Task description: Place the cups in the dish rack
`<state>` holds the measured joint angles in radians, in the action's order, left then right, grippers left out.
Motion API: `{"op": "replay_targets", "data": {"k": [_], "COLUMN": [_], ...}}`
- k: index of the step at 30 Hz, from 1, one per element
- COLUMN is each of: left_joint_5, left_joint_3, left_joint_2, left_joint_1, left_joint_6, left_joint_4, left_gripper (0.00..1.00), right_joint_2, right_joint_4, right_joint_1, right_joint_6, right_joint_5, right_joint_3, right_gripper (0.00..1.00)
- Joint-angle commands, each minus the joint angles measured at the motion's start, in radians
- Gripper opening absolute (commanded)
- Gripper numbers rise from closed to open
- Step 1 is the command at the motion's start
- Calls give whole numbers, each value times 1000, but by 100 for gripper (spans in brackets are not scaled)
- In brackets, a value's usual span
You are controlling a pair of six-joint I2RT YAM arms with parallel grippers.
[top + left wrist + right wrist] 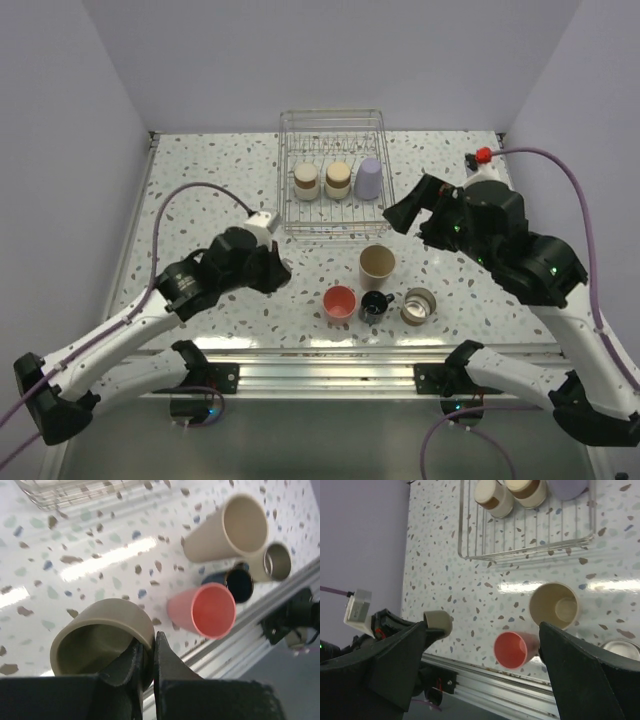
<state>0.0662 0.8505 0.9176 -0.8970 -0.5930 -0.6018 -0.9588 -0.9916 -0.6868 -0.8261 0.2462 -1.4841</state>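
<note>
3 cups sit in the dish rack (332, 113): 2 beige cups (305, 181) and the lavender cup (369, 178). The left gripper (147, 647) pinches the rim of a 4th cup (102, 640), above the table (200, 200) and short of the rack. The right gripper (482, 627) gapes wide, empty. 4 are left on the table: the tan cup (377, 265), coral cup (340, 301), black mug (376, 304) and metal cup (418, 305).

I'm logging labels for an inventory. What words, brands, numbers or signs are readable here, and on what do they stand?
None can be read.
The coral-pink cup, the tan cup and the beige cup pinched by the left gripper are plain.
The dish rack shows no tag.
The white box on the left arm shows no legible marking.
</note>
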Motion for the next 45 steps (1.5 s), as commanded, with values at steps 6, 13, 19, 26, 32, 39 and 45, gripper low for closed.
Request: {"op": "replay_targets", "data": {"k": [6, 13, 19, 26, 32, 39, 45], "left_joint_5": [-644, -951, -899, -717, -603, -528, -499], "left_joint_3": [363, 293, 81, -56, -36, 7, 10], "left_joint_2": [231, 293, 354, 507, 582, 626, 600], "left_joint_1": [391, 589, 665, 678, 681, 681, 681], "left_joint_6": [180, -379, -896, -1254, -1340, -1409, -1429], "left_joint_4": [171, 954, 1669, 2188, 2341, 2424, 2421], "left_gripper": [0, 0, 0, 0, 0, 0, 0], "right_joint_2": [-250, -363, -442, -511, -534, -521, -566], "right_joint_4": [436, 717, 807, 907, 912, 932, 939], "right_joint_1": [-5, 6, 9, 9, 7, 16, 21], "right_joint_6": [137, 133, 119, 55, 58, 59, 56], "right_joint_5": [-225, -311, -340, -406, -432, -410, -421], "right_joint_3": [-96, -74, -122, -123, -136, -93, -113], "right_gripper": [98, 99, 99, 99, 99, 98, 99]}}
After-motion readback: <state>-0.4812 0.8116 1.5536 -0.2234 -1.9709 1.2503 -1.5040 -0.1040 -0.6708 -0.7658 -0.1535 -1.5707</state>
